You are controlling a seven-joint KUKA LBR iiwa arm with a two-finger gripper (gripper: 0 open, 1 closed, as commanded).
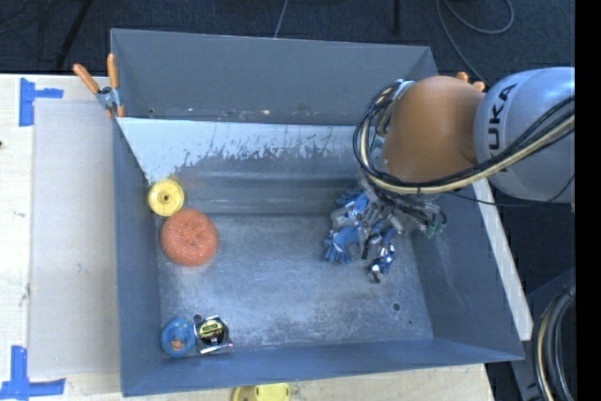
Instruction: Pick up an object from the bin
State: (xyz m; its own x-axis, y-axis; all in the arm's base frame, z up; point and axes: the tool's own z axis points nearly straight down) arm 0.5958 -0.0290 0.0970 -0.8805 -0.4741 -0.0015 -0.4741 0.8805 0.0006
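1. The arm (pixel 531 141) is reaching in from the right of the claw (pixel 380 249); its thick grey link is lying up and to the right of the claw.
2. The grey link is showing black lettering on the side turned toward the camera.
3. A rounded orange cover (pixel 427 131) is sitting on the wrist, directly above the claw in the view and hiding the joint.
4. Black and pale cables (pixel 371 141) are looping round the cover's left and lower edges, just above the claw, then running off rightward along the link.
5. The claw is hanging below the cover, pointing downward, its dark parts just clearing the cable loop.
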